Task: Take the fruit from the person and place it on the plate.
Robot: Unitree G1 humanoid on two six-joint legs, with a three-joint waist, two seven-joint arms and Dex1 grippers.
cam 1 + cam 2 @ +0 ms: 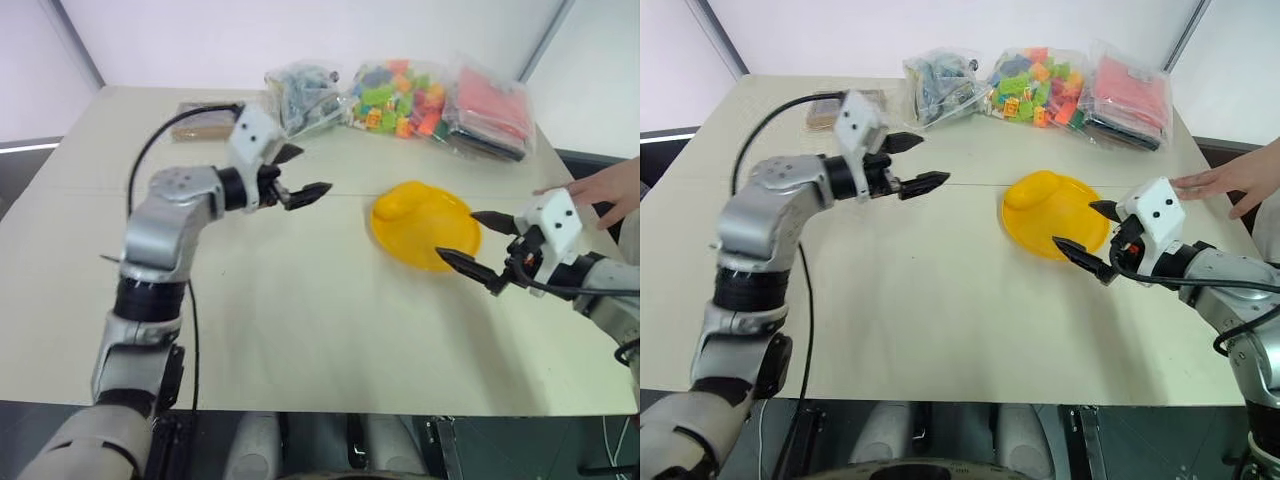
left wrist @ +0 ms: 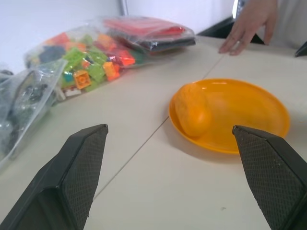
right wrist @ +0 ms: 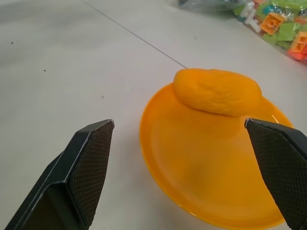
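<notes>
The yellow-orange fruit (image 1: pixel 400 205) lies on the left part of the yellow plate (image 1: pixel 420 252), right of the table's middle. My left gripper (image 1: pixel 313 170) hovers open to the left of the plate, pointing at it, with nothing between its fingers. In the left wrist view, the fruit (image 2: pixel 192 112) and plate (image 2: pixel 254 108) sit ahead, apart from the fingers. My right gripper (image 1: pixel 457 235) stands open at the plate's right edge, empty, facing the fruit (image 3: pixel 218 91). The person's hand (image 1: pixel 600 190) rests flat on the table at the far right.
Along the table's far edge lie a bag of grey parts (image 1: pixel 305 95), a bag of colourful bricks (image 1: pixel 400 95) and a bag of red items (image 1: pixel 490 110). A flat brown object (image 1: pixel 205 120) lies at the back left.
</notes>
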